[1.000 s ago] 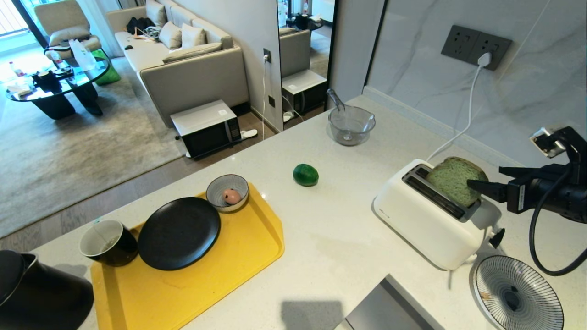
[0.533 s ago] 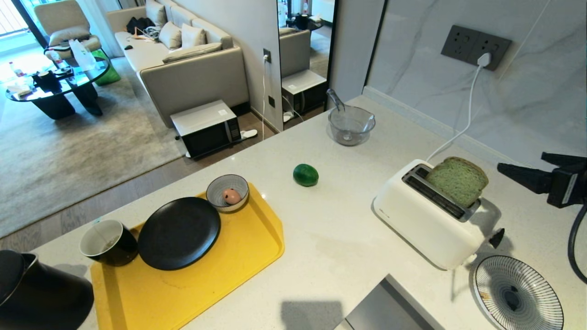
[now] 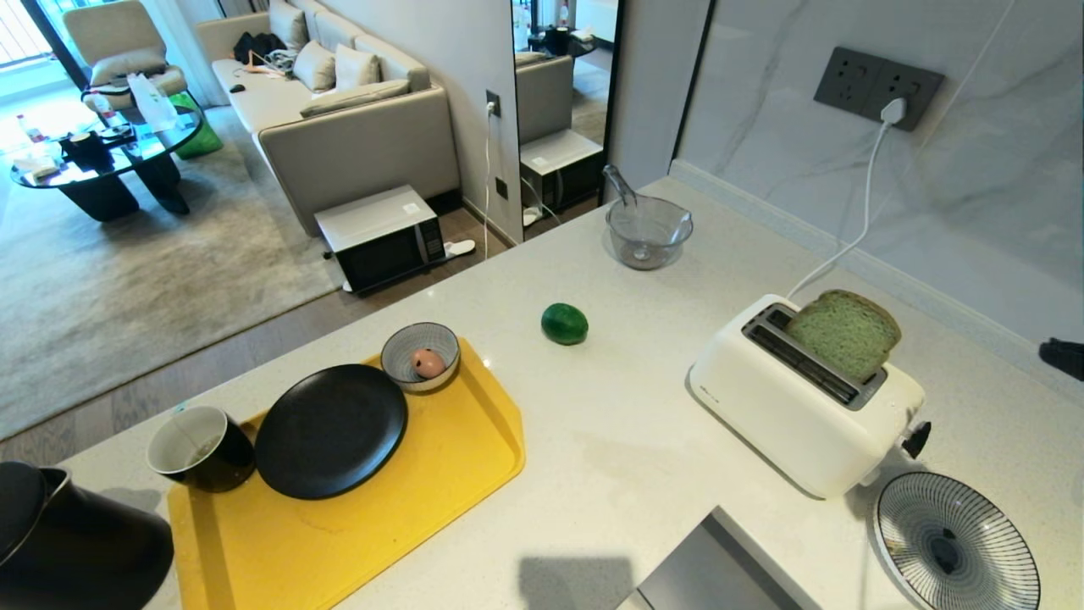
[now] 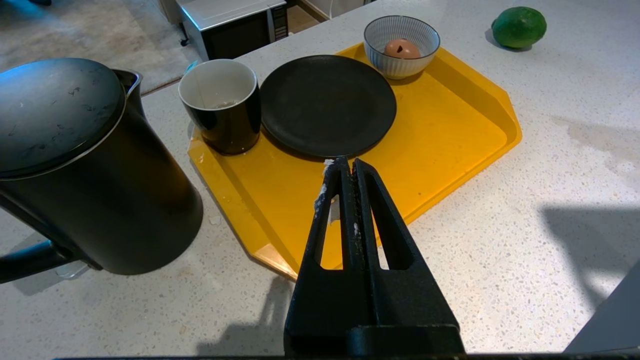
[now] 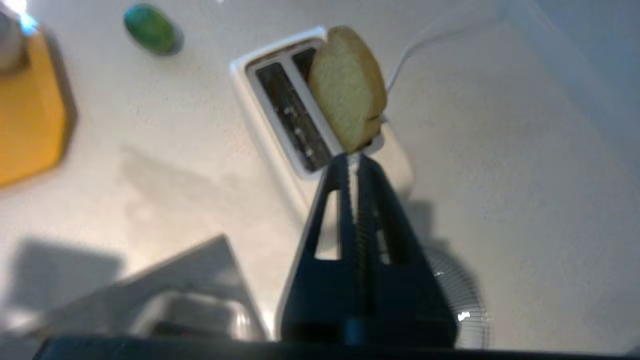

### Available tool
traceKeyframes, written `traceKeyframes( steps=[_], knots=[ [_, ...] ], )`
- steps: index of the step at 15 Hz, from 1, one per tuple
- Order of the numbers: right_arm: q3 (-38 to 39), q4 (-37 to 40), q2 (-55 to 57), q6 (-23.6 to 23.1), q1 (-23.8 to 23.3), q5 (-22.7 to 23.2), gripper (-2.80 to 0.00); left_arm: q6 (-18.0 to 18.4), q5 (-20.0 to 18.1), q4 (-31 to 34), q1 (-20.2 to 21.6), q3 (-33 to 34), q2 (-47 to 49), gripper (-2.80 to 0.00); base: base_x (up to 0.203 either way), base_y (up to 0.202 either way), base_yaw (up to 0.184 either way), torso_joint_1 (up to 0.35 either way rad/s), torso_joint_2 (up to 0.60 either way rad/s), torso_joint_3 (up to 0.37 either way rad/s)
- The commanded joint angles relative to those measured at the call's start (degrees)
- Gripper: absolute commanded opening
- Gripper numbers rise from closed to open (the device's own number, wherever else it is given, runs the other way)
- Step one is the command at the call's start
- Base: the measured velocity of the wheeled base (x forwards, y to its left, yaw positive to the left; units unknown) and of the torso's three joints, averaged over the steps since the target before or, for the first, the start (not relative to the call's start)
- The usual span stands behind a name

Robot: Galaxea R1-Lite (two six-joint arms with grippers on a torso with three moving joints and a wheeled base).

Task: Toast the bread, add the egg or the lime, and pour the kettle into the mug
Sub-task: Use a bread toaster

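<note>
Along the counter's left end, the kettle (image 3: 76,542) is standing just off the corner of the yellow tray (image 3: 440,517), with the mug (image 3: 199,447) sitting beside the black plate (image 3: 330,428) and the egg (image 3: 428,363) resting in the small patterned bowl (image 3: 405,349) at the tray's far corner. Hovering over that tray and parked, the left gripper (image 4: 348,170) is showing its fingers pressed together on nothing; only the left wrist view is showing it, since the head view is not catching that arm. Further right, the lime (image 3: 565,323) is lying alone on the bare counter. Right of it, the bread (image 3: 844,332) is standing upright in the rear slot of the toaster (image 3: 796,407), much of it sticking out above the top. A second ago the right gripper (image 5: 354,161) was reaching in at the slice with its fingers spread; now it is drawing back to the right edge of the head view, where only a dark tip is remaining, and the slice is staying put. That suggests loading is done and the lever (image 3: 916,440) probably still wants pressing, as the slice is riding high. The right wrist view is supplying what the head view is missing: its fingers are closed on nothing, above the toaster, clear of the bread. At the lower right corner the striped plate (image 3: 957,542) is waiting.
</note>
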Motion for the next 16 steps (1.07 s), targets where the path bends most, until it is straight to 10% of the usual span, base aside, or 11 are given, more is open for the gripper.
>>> traceKeyframes(
  steps=[1,7,11,16],
  knots=[
    [1.53,0.05,-3.26,0.01,-0.06,-2.17,-2.80,-0.03,0.02,-0.03,0.02,0.79,-0.13,-2.80,0.000,0.000,0.000,0.000,0.00,0.000],
    [11.56,-4.01,-1.97,2.90,-0.05,-0.47,-2.80,-0.03,0.02,-0.03,0.02,0.79,-0.13,-2.80,0.000,0.000,0.000,0.000,0.00,0.000],
    [24.05,-24.35,3.48,6.77,-0.22,10.14,-2.80,-0.03,0.02,-0.03,0.02,0.79,-0.13,-2.80,0.000,0.000,0.000,0.000,0.00,0.000],
    [24.50,-35.95,15.02,8.77,-3.45,11.86,-2.80,-0.03,0.02,-0.03,0.02,0.79,-0.13,-2.80,0.000,0.000,0.000,0.000,0.00,0.000]
  ],
)
